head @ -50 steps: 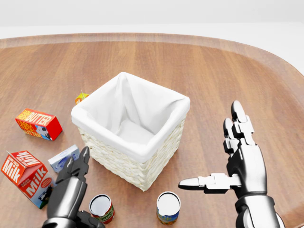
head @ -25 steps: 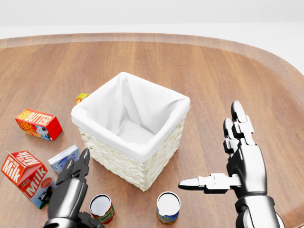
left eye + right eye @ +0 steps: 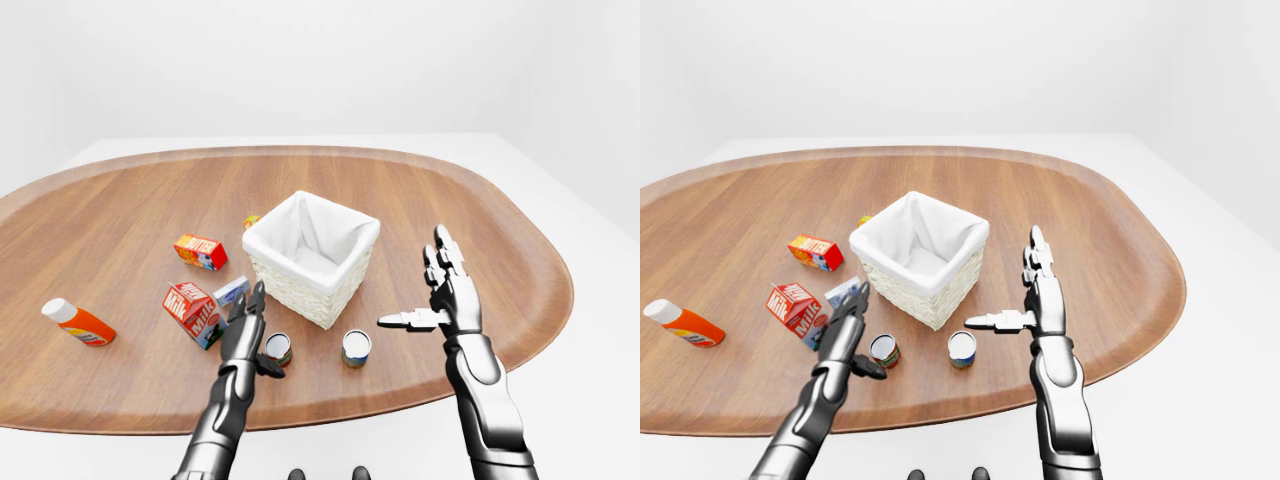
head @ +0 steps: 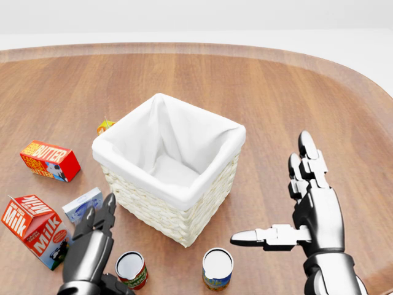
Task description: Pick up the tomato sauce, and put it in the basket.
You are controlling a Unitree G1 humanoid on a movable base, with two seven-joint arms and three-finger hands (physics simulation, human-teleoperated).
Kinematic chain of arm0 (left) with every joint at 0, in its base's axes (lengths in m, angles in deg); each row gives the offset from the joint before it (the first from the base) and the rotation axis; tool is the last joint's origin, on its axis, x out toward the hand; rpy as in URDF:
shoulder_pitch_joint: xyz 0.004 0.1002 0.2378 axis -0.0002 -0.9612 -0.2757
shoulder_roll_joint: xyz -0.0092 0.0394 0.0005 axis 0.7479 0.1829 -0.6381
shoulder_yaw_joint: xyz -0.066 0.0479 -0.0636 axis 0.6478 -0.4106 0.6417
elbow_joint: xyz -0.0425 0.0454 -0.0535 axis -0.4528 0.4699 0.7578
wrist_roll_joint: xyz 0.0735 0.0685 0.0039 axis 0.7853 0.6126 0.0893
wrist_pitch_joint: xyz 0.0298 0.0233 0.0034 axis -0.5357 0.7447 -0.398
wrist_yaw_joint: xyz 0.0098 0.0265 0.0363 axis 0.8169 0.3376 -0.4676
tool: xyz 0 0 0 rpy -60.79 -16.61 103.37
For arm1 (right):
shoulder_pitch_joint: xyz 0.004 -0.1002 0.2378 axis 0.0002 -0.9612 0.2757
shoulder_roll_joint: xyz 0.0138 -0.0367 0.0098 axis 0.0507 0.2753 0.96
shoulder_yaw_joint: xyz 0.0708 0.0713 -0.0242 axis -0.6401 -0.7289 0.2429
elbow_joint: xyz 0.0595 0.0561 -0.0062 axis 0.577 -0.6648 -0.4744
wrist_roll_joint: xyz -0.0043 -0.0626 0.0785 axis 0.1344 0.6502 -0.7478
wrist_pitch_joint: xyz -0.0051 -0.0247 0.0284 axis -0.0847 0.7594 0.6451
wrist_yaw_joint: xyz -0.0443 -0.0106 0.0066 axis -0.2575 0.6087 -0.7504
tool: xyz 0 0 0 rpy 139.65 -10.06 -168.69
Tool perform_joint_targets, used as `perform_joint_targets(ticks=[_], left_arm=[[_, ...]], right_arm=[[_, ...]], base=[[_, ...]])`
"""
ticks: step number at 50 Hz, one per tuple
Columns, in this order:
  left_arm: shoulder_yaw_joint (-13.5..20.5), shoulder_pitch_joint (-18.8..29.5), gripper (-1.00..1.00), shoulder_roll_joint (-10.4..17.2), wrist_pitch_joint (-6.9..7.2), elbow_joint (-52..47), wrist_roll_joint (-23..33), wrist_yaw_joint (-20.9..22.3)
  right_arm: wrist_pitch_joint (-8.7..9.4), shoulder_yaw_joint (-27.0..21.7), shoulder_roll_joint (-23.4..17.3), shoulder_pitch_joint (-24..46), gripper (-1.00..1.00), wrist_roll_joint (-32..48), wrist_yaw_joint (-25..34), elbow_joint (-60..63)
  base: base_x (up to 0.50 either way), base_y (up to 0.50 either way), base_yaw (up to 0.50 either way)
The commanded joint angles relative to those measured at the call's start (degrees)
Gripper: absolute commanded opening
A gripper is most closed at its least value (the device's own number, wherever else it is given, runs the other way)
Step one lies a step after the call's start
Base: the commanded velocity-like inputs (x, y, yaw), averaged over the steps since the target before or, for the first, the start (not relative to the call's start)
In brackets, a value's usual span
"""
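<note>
Where the white-lined wicker basket [image 4: 169,178] stands mid-table, two cartons with legible print lie to its left in the head view: a red one reading "BUTTER" [image 4: 50,160] and a red-and-white one reading "Milk" [image 4: 35,230]. One small blue-and-white box [image 4: 81,204] sits between the milk carton and the basket. Two cans stand below the basket: the red-labelled tomato sauce can [image 4: 131,269], just beside the left hand [image 4: 91,249], and a blue-labelled can [image 4: 217,268]. One orange bottle [image 3: 78,322] lies far left. Both hands are spread open, empty; the right hand [image 4: 307,212] is unmoved, the left has sunk slightly.
</note>
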Motion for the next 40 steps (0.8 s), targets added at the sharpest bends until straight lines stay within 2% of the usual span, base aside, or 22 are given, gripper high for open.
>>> perform_joint_targets(ticks=[1, 21, 40], left_arm=[[-0.05, 1.11, 1.0, 0.07, 0.0, 2.16, -0.09, -0.9], [-0.62, 2.91, 1.0, 0.06, 0.0, 6.9, 0.26, -3.26], [-1.0, 2.32, 1.0, -0.34, 0.0, 6.24, 0.52, -3.19]], right_arm=[[0.0, -0.02, -0.01, -0.05, 1.0, -0.01, 0.02, -0.09], [0.0, 0.04, 0.02, 0.0, 1.0, -0.01, -0.06, 0.08], [0.0, 0.04, 0.04, -0.25, 1.0, 0.0, 0.03, 0.61]], base=[[0.0, 0.0, 0.0], [0.0, 0.0, 0.0], [0.0, 0.0, 0.0]])
